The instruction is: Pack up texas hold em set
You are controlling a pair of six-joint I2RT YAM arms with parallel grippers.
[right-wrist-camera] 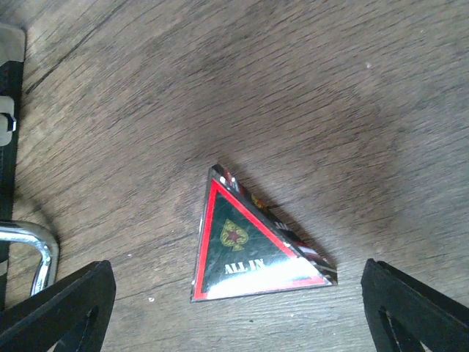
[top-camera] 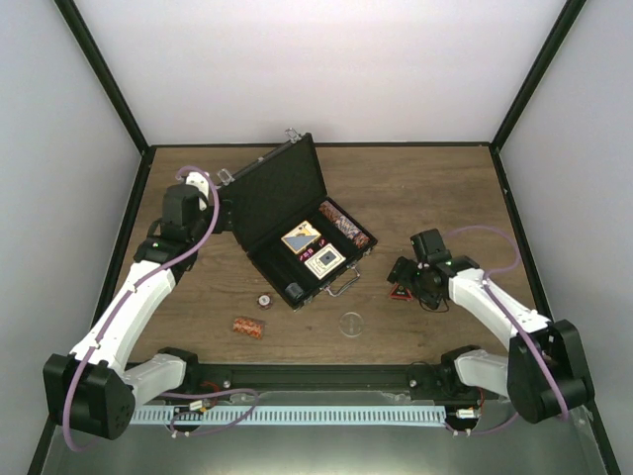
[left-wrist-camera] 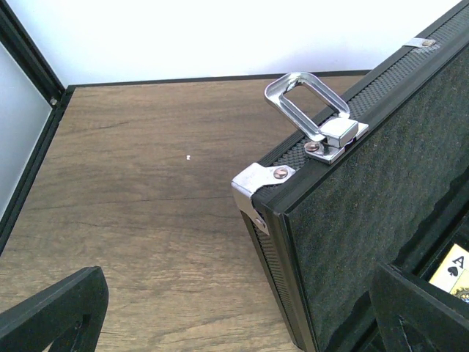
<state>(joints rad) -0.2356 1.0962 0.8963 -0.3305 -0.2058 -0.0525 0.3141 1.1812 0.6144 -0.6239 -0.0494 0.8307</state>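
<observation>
The black case (top-camera: 269, 188) lies open at mid table, lid tilted back to the left. Its base holds two card decks (top-camera: 313, 249) and brown-red chip stacks (top-camera: 347, 226). My left gripper (top-camera: 208, 198) is open at the lid's left corner; in the left wrist view the gripper (left-wrist-camera: 242, 323) has the lid edge (left-wrist-camera: 282, 257) between its fingers (left-wrist-camera: 51, 315), below a silver latch (left-wrist-camera: 315, 117). My right gripper (top-camera: 407, 277) is open over the red-black "ALL IN" triangle (right-wrist-camera: 249, 249), which lies flat on the table between the fingers (right-wrist-camera: 418, 312) of the gripper (right-wrist-camera: 238, 315).
A loose brown-red chip stack (top-camera: 247, 327), a small dark disc (top-camera: 265, 300) and a clear round disc (top-camera: 350, 323) lie on the wood in front of the case. The silver handle (top-camera: 344, 282) sticks out toward the triangle and shows in the right wrist view (right-wrist-camera: 33, 249).
</observation>
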